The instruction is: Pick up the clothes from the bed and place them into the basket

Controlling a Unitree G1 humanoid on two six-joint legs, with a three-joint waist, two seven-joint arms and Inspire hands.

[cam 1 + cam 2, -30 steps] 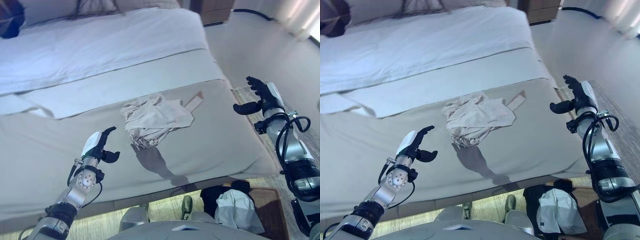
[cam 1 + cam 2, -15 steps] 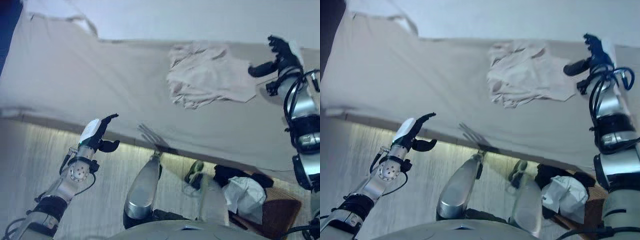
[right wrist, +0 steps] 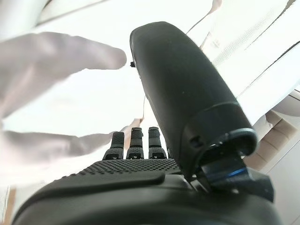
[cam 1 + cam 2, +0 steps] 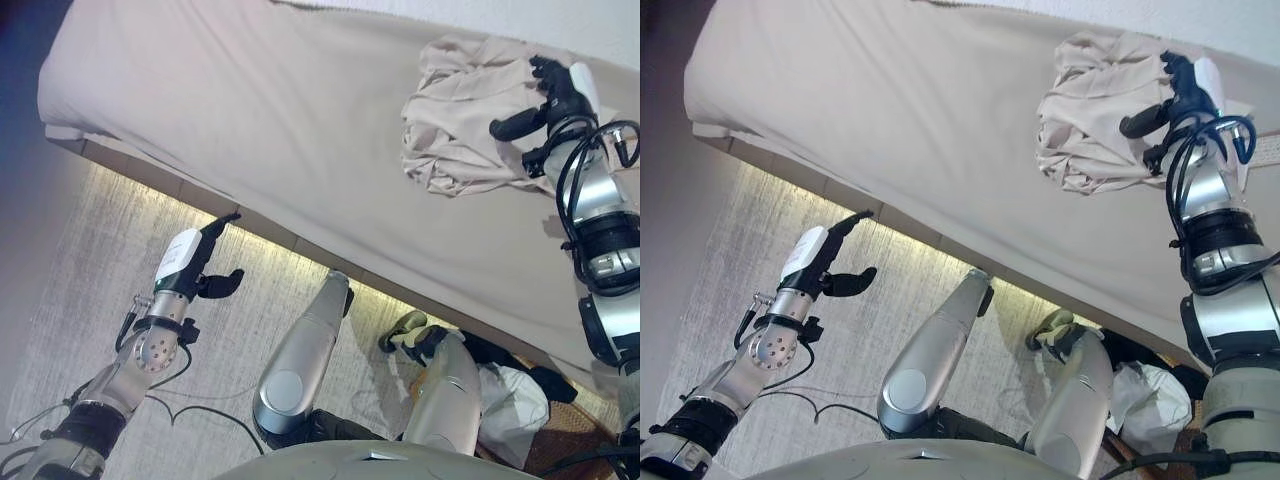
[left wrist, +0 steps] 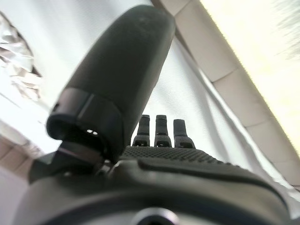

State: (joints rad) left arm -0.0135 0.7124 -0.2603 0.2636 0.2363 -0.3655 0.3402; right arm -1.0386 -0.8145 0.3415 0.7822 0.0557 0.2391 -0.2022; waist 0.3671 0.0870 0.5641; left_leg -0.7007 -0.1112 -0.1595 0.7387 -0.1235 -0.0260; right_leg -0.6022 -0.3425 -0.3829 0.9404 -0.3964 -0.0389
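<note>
A crumpled beige garment (image 4: 450, 125) lies on the bed's beige cover (image 4: 250, 120), toward the right. My right hand (image 4: 555, 95) is open, with straight fingers and thumb spread, at the garment's right edge; whether it touches the cloth I cannot tell. Its wrist view shows the straight fingers (image 3: 136, 140) with pale cloth past them. My left hand (image 4: 195, 265) is open and empty, held over the floor beside the bed's near edge; it also shows in its wrist view (image 5: 159, 129). The brown basket (image 4: 575, 455) stands on the floor at the lower right.
White and dark clothes (image 4: 515, 395) lie in the basket. The bed's near edge (image 4: 250, 225) runs slantwise across the view, with grey carpet (image 4: 90, 270) below it on the left.
The whole picture has swung, so the camera has moved. My right hand has come from beside the bed to the garment's right edge. My left hand keeps its open pose.
</note>
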